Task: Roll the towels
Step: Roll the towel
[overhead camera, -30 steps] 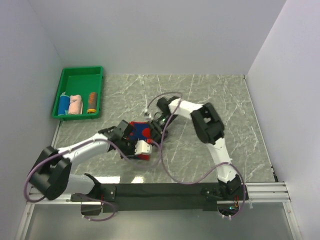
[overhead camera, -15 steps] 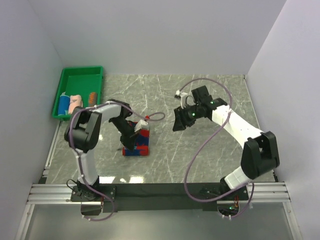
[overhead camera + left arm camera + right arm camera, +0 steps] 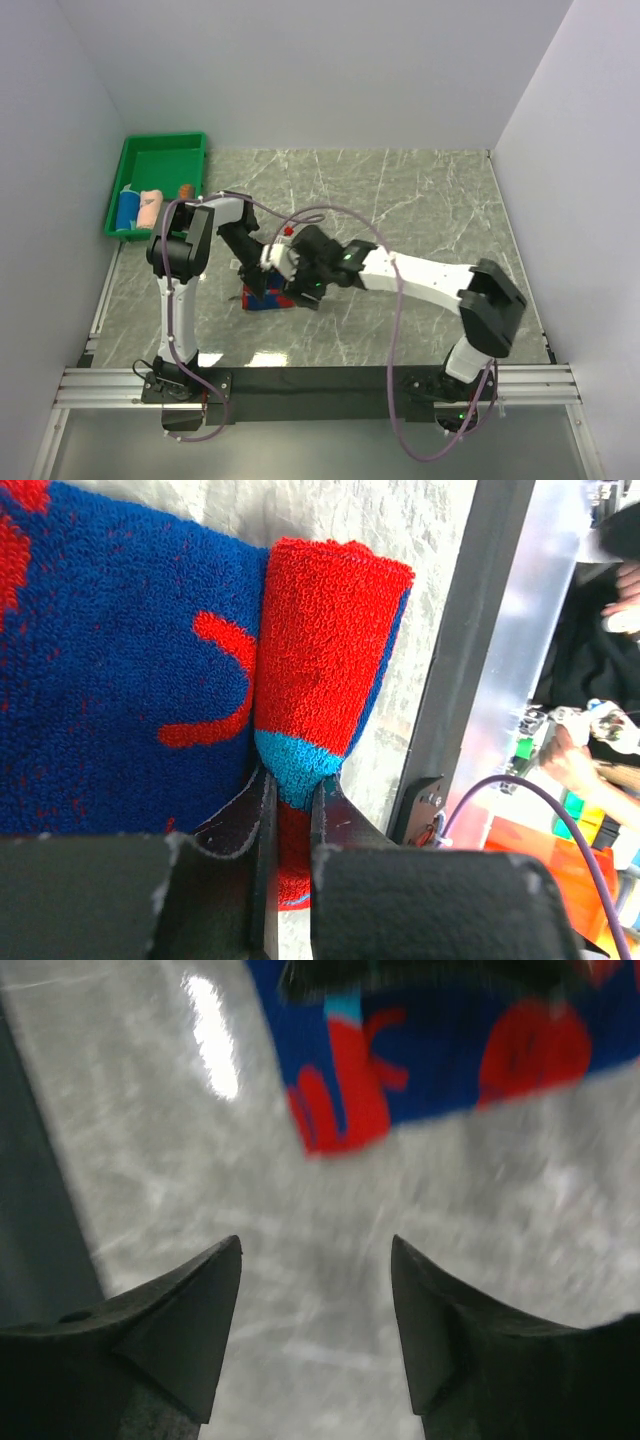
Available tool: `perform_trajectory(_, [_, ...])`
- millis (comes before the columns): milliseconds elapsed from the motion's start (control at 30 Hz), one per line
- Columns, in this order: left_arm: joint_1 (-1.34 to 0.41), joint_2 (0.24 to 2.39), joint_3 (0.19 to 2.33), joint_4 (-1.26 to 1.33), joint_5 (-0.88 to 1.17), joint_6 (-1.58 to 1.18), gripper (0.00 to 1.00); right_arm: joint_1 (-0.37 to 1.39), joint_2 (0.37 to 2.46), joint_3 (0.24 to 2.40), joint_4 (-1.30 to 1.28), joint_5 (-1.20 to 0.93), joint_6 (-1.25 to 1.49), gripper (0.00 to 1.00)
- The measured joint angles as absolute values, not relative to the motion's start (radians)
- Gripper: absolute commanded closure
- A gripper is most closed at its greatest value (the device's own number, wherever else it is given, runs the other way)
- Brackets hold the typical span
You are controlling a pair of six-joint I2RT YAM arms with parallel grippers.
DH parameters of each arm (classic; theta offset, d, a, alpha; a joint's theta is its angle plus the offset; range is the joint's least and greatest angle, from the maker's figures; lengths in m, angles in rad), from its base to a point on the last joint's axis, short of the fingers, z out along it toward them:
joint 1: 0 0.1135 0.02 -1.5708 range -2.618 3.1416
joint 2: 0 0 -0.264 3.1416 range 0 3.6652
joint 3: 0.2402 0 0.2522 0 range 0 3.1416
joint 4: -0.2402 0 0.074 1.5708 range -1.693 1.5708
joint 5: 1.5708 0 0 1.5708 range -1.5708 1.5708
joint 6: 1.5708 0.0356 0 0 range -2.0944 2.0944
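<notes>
Top external: both arms meet over the red-and-blue towel [image 3: 262, 300], which lies on the table [image 3: 430, 190] centre-left, toward the near edge.

Left wrist cam: left gripper [image 3: 291, 780] is pressed nearly together, pinching the end of the rolled part of that towel. A teal corner sits right between the fingers. The roll is tight, red on the outside, lying against the flat blue part with red markings. So the towel is partly rolled, with the rest flat on the table.

Right wrist cam: right gripper [image 3: 315, 1248] is spread, nothing between the fingers. It hangs over bare table just beside the towel's edge, not touching it. That view is blurred, so I can't tell how high it is off the table.

Green tray [image 3: 160, 160] sits at the far left corner, apart from both grippers. Three rolled towels lie side by side in its near end: blue towel [image 3: 127, 210], pink towel [image 3: 150, 208], orange towel [image 3: 185, 191]. Only the far end of the orange one shows past the left arm.
</notes>
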State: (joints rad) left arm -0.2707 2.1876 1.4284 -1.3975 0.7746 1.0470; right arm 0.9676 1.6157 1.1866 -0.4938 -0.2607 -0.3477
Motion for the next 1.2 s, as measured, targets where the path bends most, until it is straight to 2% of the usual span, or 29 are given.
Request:
perform_trajectory(200, [-0.265,2.198,1.429,-1.413,0.775,1.051,0.88,1.083,1.804,1.223,-0.334,-0.133,-0.491,0.31])
perform_trajectory(267, [-0.262,2.199,1.429,-1.414,0.773,1.051,0.88,1.107,1.849,1.223,-0.303,-0.110,-0.529,0.37])
perform_trajectory(333, [-0.257,2.204,1.429,-1.422,0.768,1.051,0.88,1.119,1.869,1.223,-0.289,-0.091,-0.556,0.51])
perform_trajectory(367, [-0.254,2.207,1.429,-1.427,0.766,1.051,0.87,1.123,1.875,1.225,-0.281,-0.084,-0.572,0.74])
perform_trajectory(433, [-0.246,2.212,1.429,-1.435,0.762,1.050,0.82,1.125,1.892,1.242,-0.275,-0.080,-0.597,1.00])
perform_trajectory(500, [-0.236,2.214,1.429,-1.436,0.758,1.050,0.68,1.123,1.909,1.258,-0.275,-0.084,-0.601,1.00])
perform_trajectory(600, [-0.216,2.214,1.429,-1.428,0.754,1.051,0.52,1.116,1.914,1.267,-0.283,-0.118,-0.604,1.00])
perform_trajectory(733, [-0.173,2.192,1.429,-1.419,0.781,1.043,0.39,1.076,1.936,1.317,-0.350,-0.227,-0.577,1.00])
perform_trajectory(900, [-0.053,2.096,1.442,-1.335,0.815,1.045,0.36,1.001,1.987,1.407,-0.473,-0.412,-0.506,1.00])
perform_trajectory(1067, [0.154,1.955,1.458,-1.303,0.899,1.058,0.37,0.941,2.054,1.498,-0.638,-0.571,-0.440,1.00])
perform_trajectory(1200, [0.281,1.794,1.382,-1.289,0.916,1.120,0.36,0.897,2.158,1.596,-0.738,-0.735,-0.383,1.00])
